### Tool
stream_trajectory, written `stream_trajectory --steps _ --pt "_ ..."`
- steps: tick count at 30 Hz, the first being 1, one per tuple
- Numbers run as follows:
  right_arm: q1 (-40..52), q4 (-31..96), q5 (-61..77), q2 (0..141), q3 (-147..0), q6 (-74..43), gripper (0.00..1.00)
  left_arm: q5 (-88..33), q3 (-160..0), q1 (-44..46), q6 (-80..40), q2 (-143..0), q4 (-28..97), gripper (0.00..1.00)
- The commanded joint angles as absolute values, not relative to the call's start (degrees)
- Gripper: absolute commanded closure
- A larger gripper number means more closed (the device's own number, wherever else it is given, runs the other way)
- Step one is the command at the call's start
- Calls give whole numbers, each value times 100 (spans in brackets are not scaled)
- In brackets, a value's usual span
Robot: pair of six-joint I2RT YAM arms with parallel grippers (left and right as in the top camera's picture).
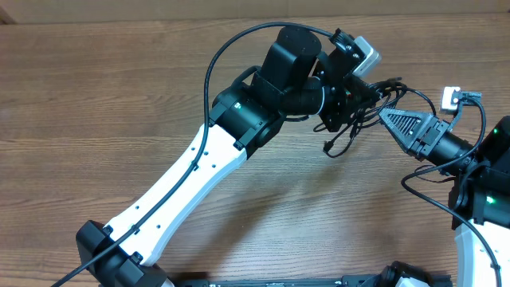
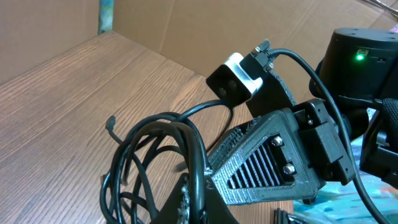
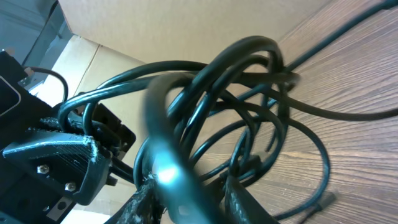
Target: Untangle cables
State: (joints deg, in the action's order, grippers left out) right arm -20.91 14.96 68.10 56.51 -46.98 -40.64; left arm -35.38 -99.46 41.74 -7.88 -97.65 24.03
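The cables point(image 1: 356, 134) are a tangle of thin black loops hanging between my two grippers, high above the wooden table at the right back. One plug end point(image 1: 328, 147) dangles lowest. My left gripper point(image 1: 344, 112) is shut on a strand; in the left wrist view that strand runs straight up between its fingers point(image 2: 198, 193), with the cables point(image 2: 155, 162) looping to the left. My right gripper point(image 1: 381, 118) points in from the right. Its fingers stand apart point(image 3: 189, 186) around a blurred strand of the cables point(image 3: 242, 106), with a gap still showing on one side.
The wooden table point(image 1: 119, 96) stretches left and forward of the tangle. A cardboard wall point(image 2: 186, 25) stands behind it. The left arm's thick wire point(image 1: 213, 68) arcs above its forearm. A white camera point(image 1: 451, 97) sits by the right wrist.
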Motion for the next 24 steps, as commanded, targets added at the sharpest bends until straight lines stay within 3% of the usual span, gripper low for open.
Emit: stream_trajectory --steps 1,2,3,5,10,15,24 --pt "-2062 1461 6646 5596 -4759 -4016 72 -3691 -9985 4300 -926 -9782 2329 96" --pt "-2062 1461 6646 5596 -4759 -4016 77 -3691 -9985 4318 -926 -9782 2329 96" --pt "-2062 1461 6646 5596 -4759 -4016 90 -3693 -9985 4359 -926 -9782 2327 96" --pt "-2062 1461 6648 5596 -4759 -4016 96 -3693 -9985 4401 -926 -9782 2329 96" --pt "-2062 1413 7037 5590 -4759 -3990 96 -3538 -9985 4390 -915 -9782 2355 96" --pt "-2062 134 8890 5590 -4762 -3946 96 -2705 -9985 4001 -902 -9782 2687 96" --pt "-2062 -1271 8993 5354 -4762 -5013 96 -2408 -9985 3194 -897 -9782 3288 96"
